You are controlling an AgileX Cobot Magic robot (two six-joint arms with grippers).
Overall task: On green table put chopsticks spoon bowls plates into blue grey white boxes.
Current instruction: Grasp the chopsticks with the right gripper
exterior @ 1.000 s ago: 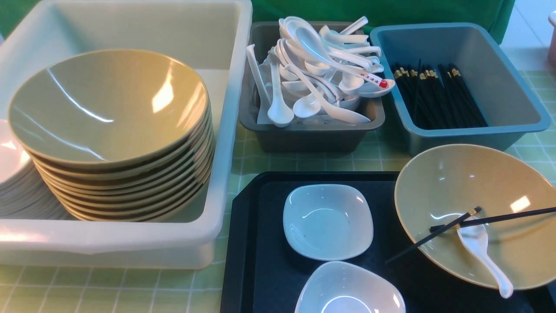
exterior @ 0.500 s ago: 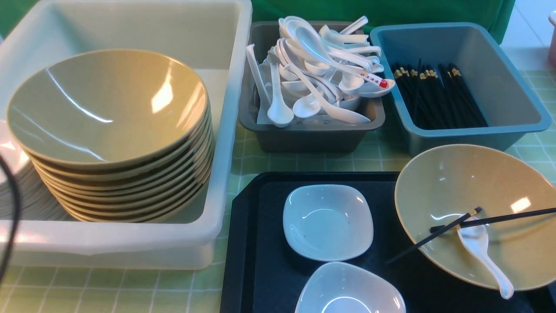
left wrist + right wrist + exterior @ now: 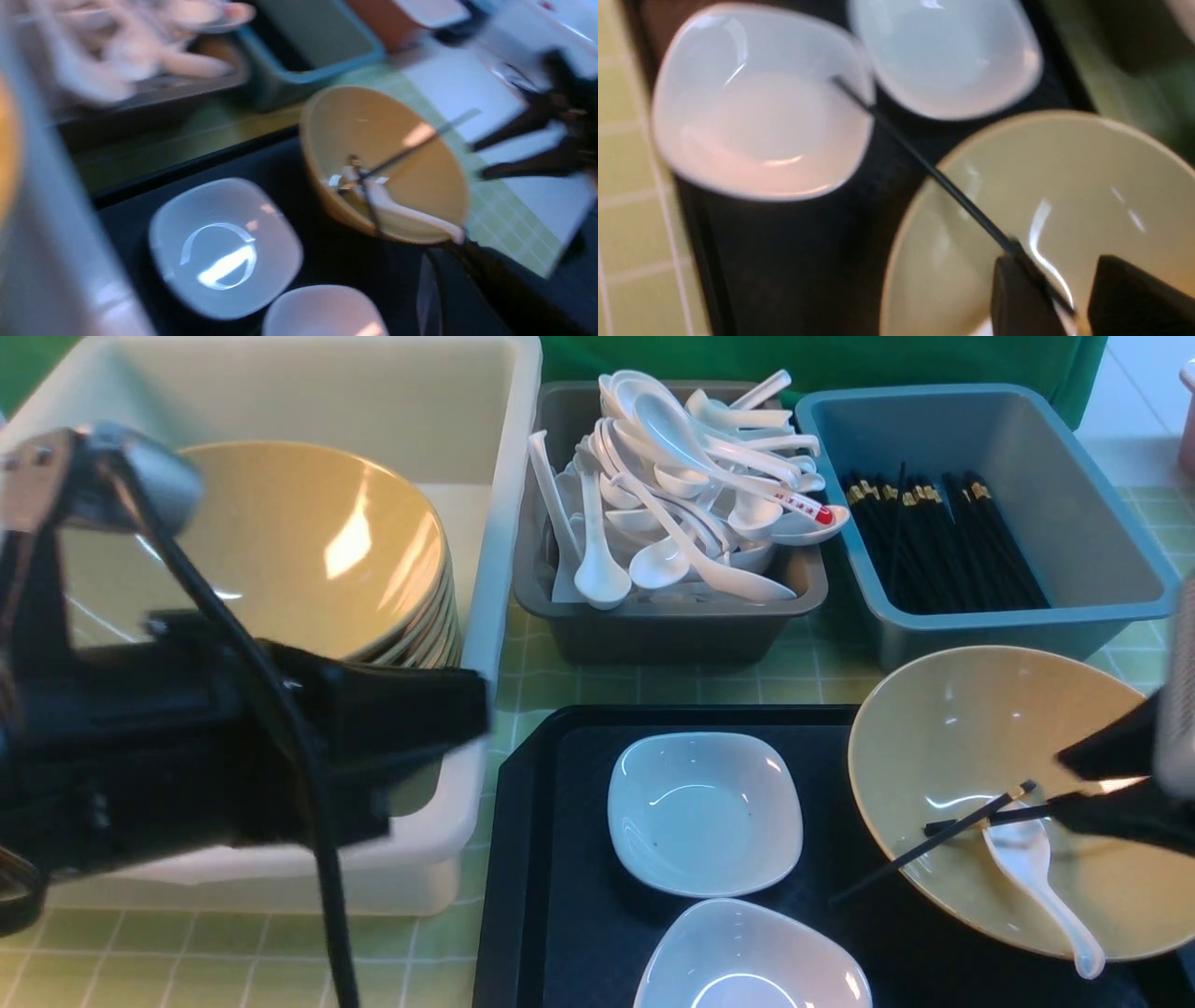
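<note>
A tan bowl (image 3: 1008,728) stands on the right of the black tray, with two black chopsticks (image 3: 971,821) and a white spoon (image 3: 1036,877) in it. My right gripper (image 3: 1064,784) comes in over its right side, open. In the right wrist view its fingers (image 3: 1020,298) stand apart above the bowl (image 3: 971,261), one chopstick (image 3: 924,168) running past the inner face of one finger. Two white plates (image 3: 705,812) (image 3: 747,961) lie on the tray. My left gripper (image 3: 471,709) hangs shut and empty in front of the white box (image 3: 504,476), left of the plates.
The white box holds a stack of tan bowls (image 3: 327,551). The grey box (image 3: 653,625) is piled with white spoons and the blue box (image 3: 1074,504) holds black chopsticks. The black tray (image 3: 551,821) lies on the green table (image 3: 653,686) in front of them.
My left arm has swung in from the left across the white box. My right gripper has come in from the right over the tan bowl. The dishes have not moved.
</note>
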